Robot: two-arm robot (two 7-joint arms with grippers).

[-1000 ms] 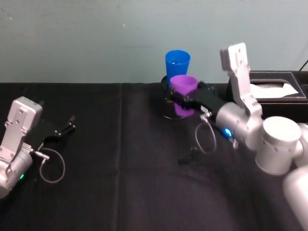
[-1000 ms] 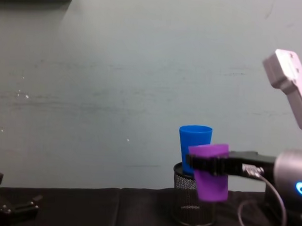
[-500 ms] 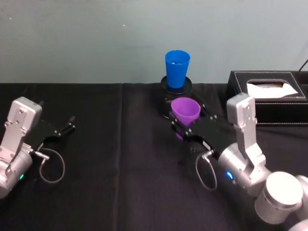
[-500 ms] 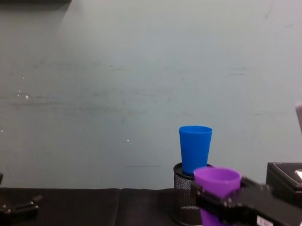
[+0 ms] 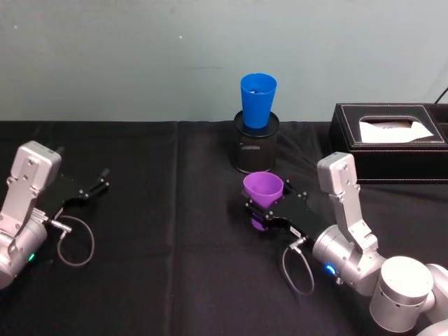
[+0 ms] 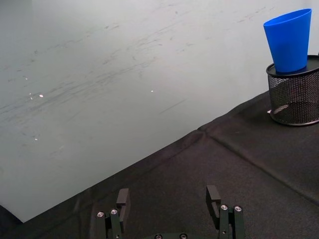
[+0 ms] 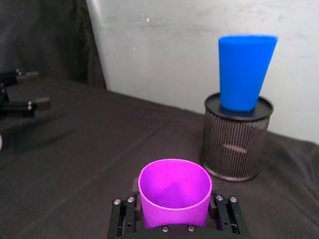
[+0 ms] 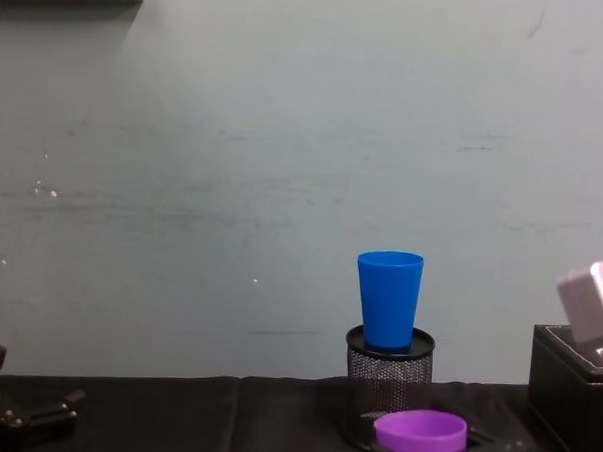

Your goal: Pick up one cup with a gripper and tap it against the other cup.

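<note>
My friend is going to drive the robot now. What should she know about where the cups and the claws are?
Right gripper: starting to let go of the purple cup, set upright on the table, in front of the mesh pot.
Left gripper: open, holding nothing, parked low at the table's left side.
Blue cup: standing upright on top of the mesh pot, near the back wall.
Black tissue box: to the right of the pot.
Done: purple cup picked up and tapped against the blue one.
Right now the two cups are apart, not touching. Left: probably finish letting go of the purple cup and leave it on the table.
</note>
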